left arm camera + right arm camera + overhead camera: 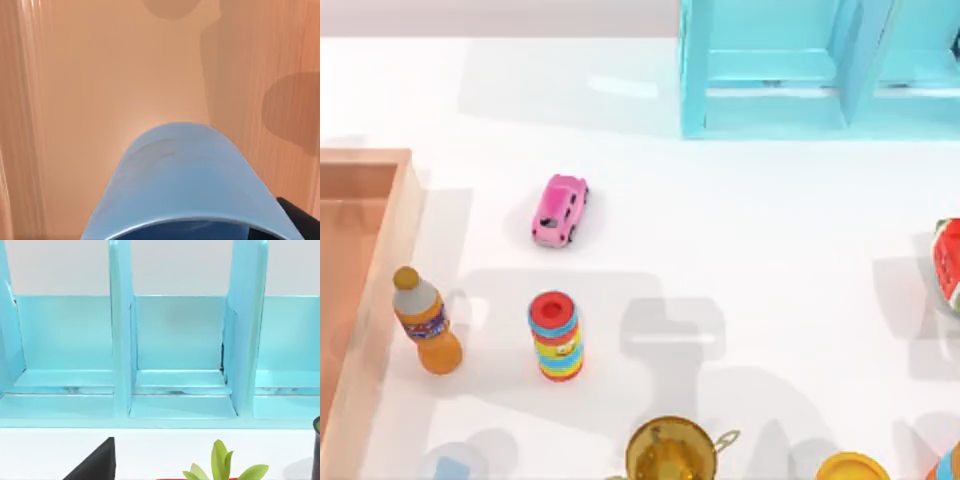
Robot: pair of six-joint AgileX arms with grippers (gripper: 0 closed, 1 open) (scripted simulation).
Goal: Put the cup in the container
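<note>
Our left wrist view has the cup [185, 180] over the container [100, 75] floor, apparently gripped; our finger closure cannot be told.

the container [405, 215] sits at the table's [770, 230] left edge, with the bottle [425, 322] just beside its right wall and the ring stack [556, 336] further right of the bottle. the toy car [560, 210] lies behind the ring stack, the shelf unit [800, 70] stands at the far side, and the pot [670, 450] is at the near edge. in the left wrist view the cup [185, 180] is over the container's floor [100, 75].
</note>
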